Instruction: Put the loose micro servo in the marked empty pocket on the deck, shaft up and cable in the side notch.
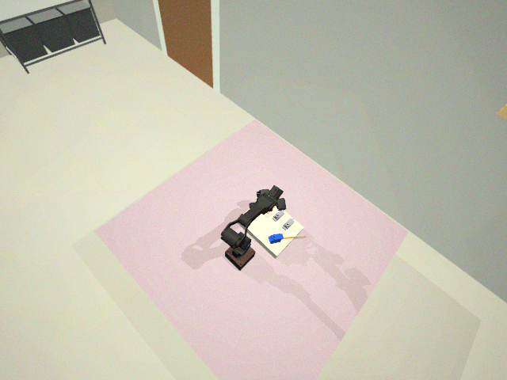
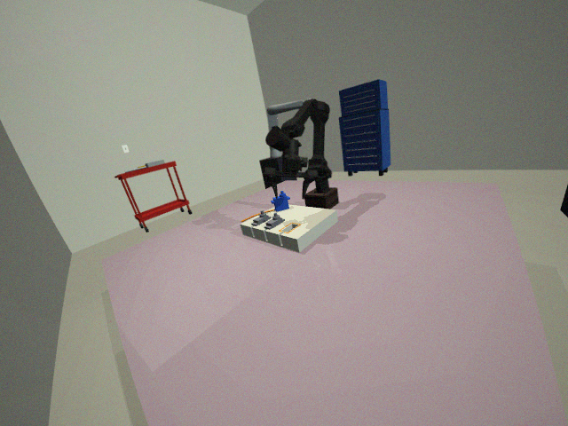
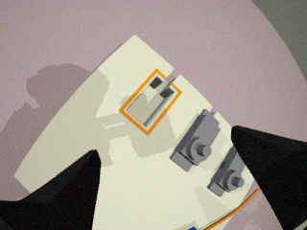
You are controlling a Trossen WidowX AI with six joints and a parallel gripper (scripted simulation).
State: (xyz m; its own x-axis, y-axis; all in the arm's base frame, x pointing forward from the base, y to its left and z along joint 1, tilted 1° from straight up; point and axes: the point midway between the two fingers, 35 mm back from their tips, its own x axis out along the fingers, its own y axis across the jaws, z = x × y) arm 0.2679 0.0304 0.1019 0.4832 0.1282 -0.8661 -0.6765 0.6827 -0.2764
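Observation:
The loose blue servo (image 1: 276, 238) (image 2: 280, 201) rests on top of the cream deck (image 1: 264, 229) (image 2: 323, 214) (image 3: 122, 177). Only a sliver of it shows at the bottom of the wrist view. Its orange cable (image 1: 295, 237) (image 3: 235, 211) runs out past the deck's edge. The marked pocket's orange outline (image 2: 295, 223) (image 3: 133, 122) surrounds an empty pocket with a side notch; the arm partly hides it in the top view. My gripper (image 2: 290, 195) (image 3: 168, 145) is open and empty above the deck. In the wrist view the pocket lies ahead of the fingertips.
Two grey servos (image 1: 278, 215) (image 1: 287, 223) (image 2: 260, 218) (image 2: 274, 221) (image 3: 199, 139) (image 3: 230, 172) sit in a row beside the marked pocket, their shafts up. The arm's base (image 1: 239, 255) (image 2: 321, 198) stands close to the deck. A red cart (image 2: 155, 169) and a blue cabinet (image 2: 364, 128) are far back.

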